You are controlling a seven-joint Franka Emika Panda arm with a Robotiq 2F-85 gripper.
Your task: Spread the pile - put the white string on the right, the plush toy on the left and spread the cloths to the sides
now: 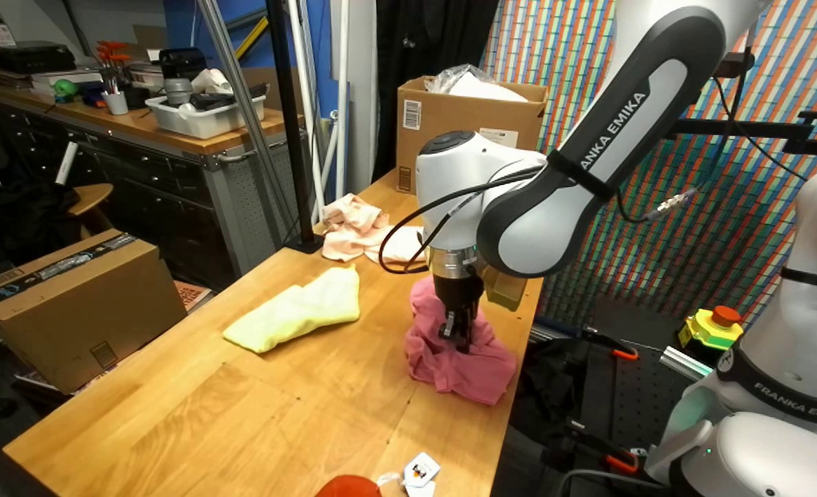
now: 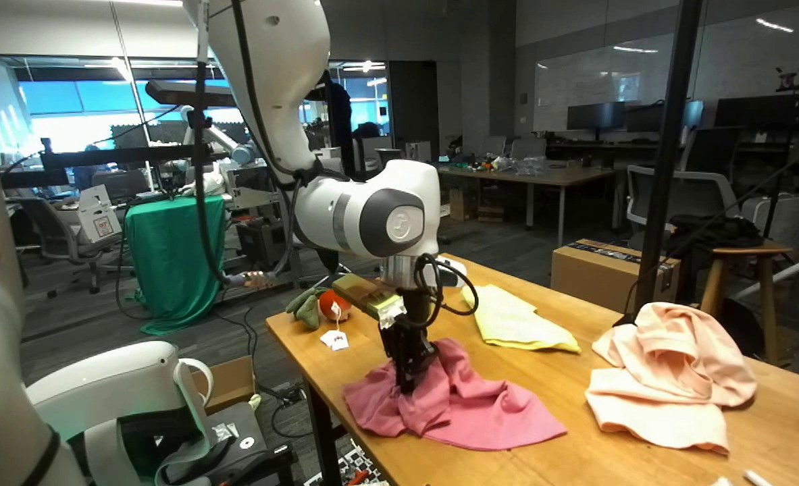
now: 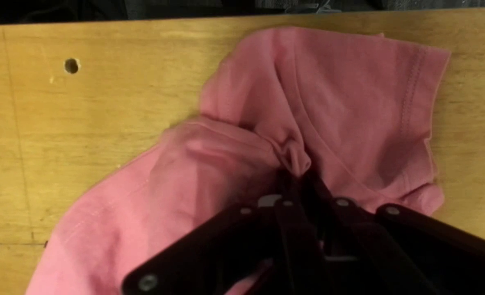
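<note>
A pink cloth lies bunched near the table edge, in both exterior views and the wrist view. My gripper points down into it, shut on a pinched fold. A yellow cloth lies flat by the opposite edge. A peach cloth lies crumpled farther along. The plush toy, red with green leaves and a white tag, sits at one table end. I cannot make out a white string.
A black post stands at the table edge by the peach cloth. A cardboard box stands at the table's far end. The base of my white arm is beside the table. A small white object lies on the table, partly cut off.
</note>
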